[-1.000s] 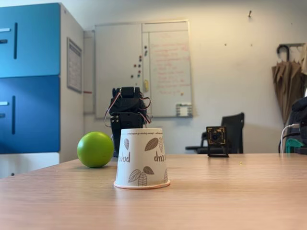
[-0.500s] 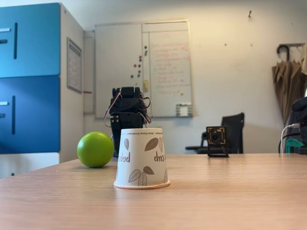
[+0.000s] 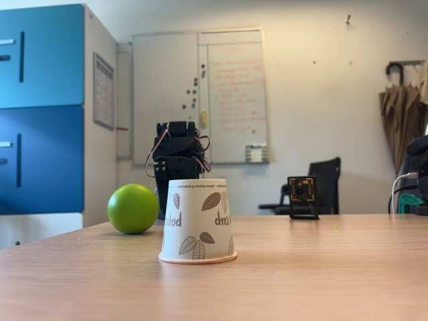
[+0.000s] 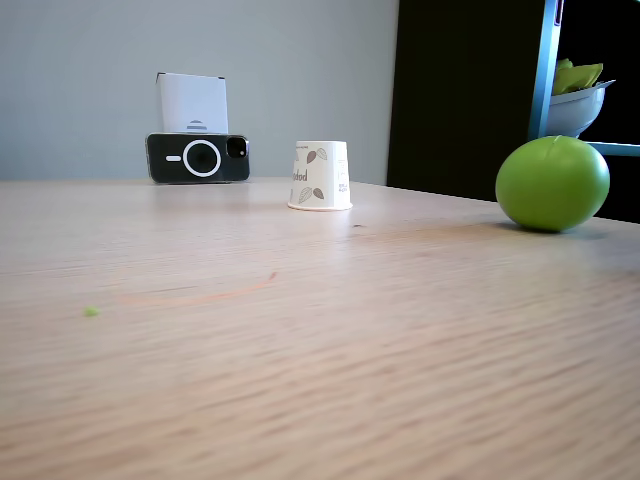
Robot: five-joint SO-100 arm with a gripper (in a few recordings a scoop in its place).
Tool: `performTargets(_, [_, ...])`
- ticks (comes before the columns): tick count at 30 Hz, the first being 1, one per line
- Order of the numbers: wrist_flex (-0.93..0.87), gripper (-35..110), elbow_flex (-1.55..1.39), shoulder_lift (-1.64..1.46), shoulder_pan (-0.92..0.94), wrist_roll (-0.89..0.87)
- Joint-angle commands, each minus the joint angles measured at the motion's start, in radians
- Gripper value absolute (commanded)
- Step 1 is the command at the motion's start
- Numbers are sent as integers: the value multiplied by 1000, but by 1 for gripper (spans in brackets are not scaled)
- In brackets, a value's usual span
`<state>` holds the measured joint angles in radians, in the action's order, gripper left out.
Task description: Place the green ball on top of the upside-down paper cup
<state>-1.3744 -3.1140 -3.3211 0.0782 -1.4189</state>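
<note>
Behind the upside-down paper cup (image 3: 198, 221), your black arm (image 3: 177, 164) stands folded upright at the far edge of the desk (image 3: 321, 267), red and white wires looping at its sides. You cannot tell from this angle whether the gripper is open or closed; its fingers are hidden behind the arm's body and the cup.

You see the cup standing vertical on its wide rolled rim, narrow base up, its long axis straight up and its lettering inverted. Nothing rests on its flat top. In a fixed view the green ball (image 3: 133, 208) sits on the desk just left of the cup, a narrow gap between them, and a little farther back. From the opposite side, the green ball (image 4: 552, 183) lies near the camera at right, well apart from the cup (image 4: 320, 175).

A small camera module (image 3: 302, 196) stands on the desk to the right of the cup. Beyond the cup in another fixed view, a phone (image 4: 198, 158) leans on its side against a white box (image 4: 192, 103).
</note>
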Motion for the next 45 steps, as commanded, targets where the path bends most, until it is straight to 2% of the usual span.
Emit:
performTargets(1, [-11, 0, 2, -2, -3, 2])
performTargets(45, [-11, 0, 2, -2, 28, 2])
